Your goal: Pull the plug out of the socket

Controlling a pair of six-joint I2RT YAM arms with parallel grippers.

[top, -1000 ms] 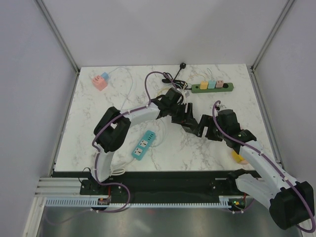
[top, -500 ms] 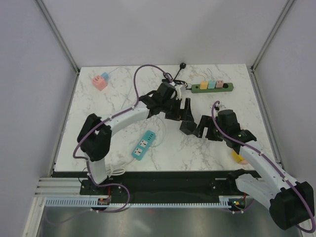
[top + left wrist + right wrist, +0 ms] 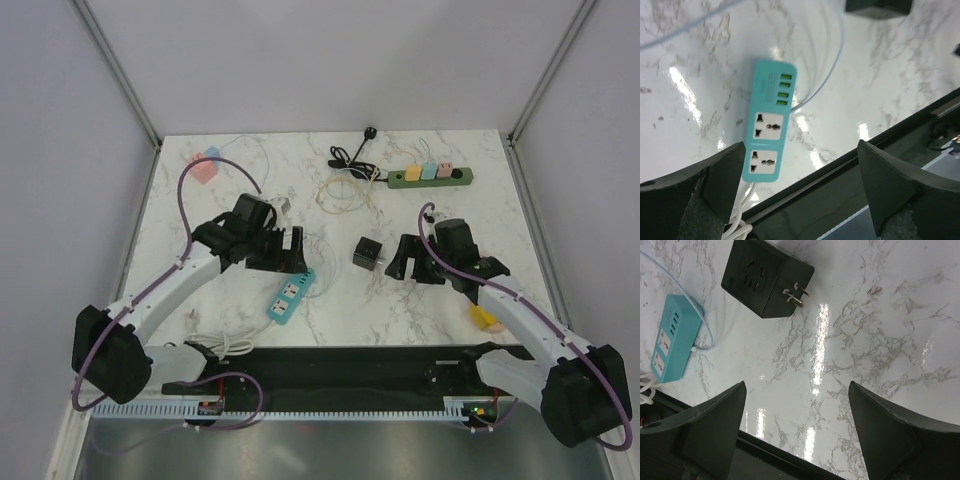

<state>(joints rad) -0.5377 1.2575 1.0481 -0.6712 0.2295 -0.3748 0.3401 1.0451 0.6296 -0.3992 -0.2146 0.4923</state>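
A black cube adapter (image 3: 367, 253) lies free on the marble table, its metal prongs bare; the right wrist view shows it (image 3: 765, 282) with prongs (image 3: 795, 295) pointing right. My right gripper (image 3: 405, 258) is open and empty just right of the cube; in its own view (image 3: 800, 435) bare marble shows between the jaws. My left gripper (image 3: 290, 250) is open and empty, well left of the cube, above a teal power strip (image 3: 290, 293). The left wrist view (image 3: 800, 195) shows that strip (image 3: 768, 120) with empty sockets.
A green power strip (image 3: 430, 174) with coloured plugs lies at the back right, beside a black plug and cord (image 3: 355, 152). A thin loose cable (image 3: 345, 190) is coiled behind the cube. A pink and blue adapter (image 3: 203, 166) sits back left. A yellow object (image 3: 487, 318) lies near the right arm.
My left arm has drawn back to the left, away from the black cube, and now hangs over the teal strip. The cube lies released on the table. The right gripper stays beside it.
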